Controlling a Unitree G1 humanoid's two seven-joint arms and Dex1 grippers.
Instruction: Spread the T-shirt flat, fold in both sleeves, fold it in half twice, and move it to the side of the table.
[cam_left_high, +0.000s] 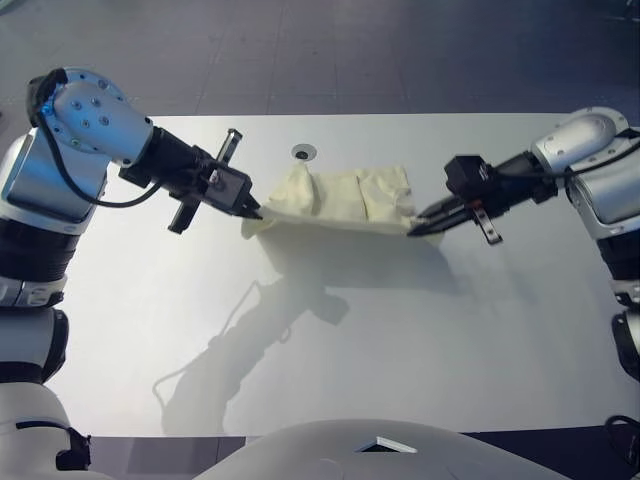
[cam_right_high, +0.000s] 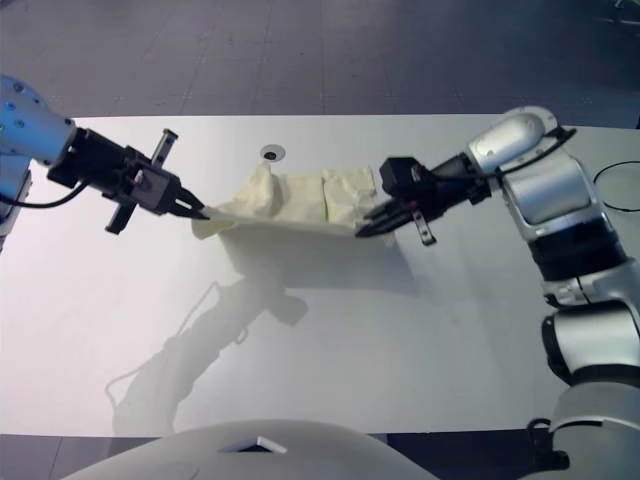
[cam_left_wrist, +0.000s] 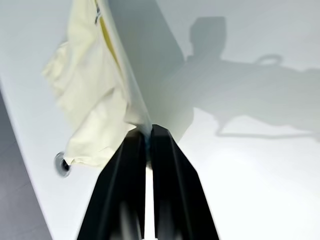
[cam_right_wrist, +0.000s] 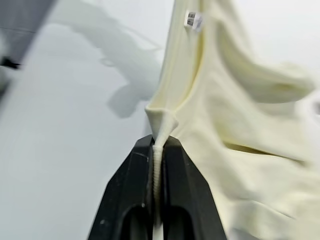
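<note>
Your white tabletop (cam_left_high: 420, 350) carries one T-shirt (cam_left_high: 340, 198), pale yellow and bunched, toward the far middle. You have two grippers on it: the left gripper (cam_left_high: 256, 212) pinches its left corner tight and the right gripper (cam_left_high: 414, 229) is clamped on its right corner, with the near edge stretched taut between them. Just beyond the T-shirt sits one round hole (cam_left_high: 303, 152).

Head stereo pair: above table (cam_left_high: 450, 340), facing down, sharing its top | wrist cameras: close above table, facing T-shirt (cam_left_wrist: 95, 100)
</note>
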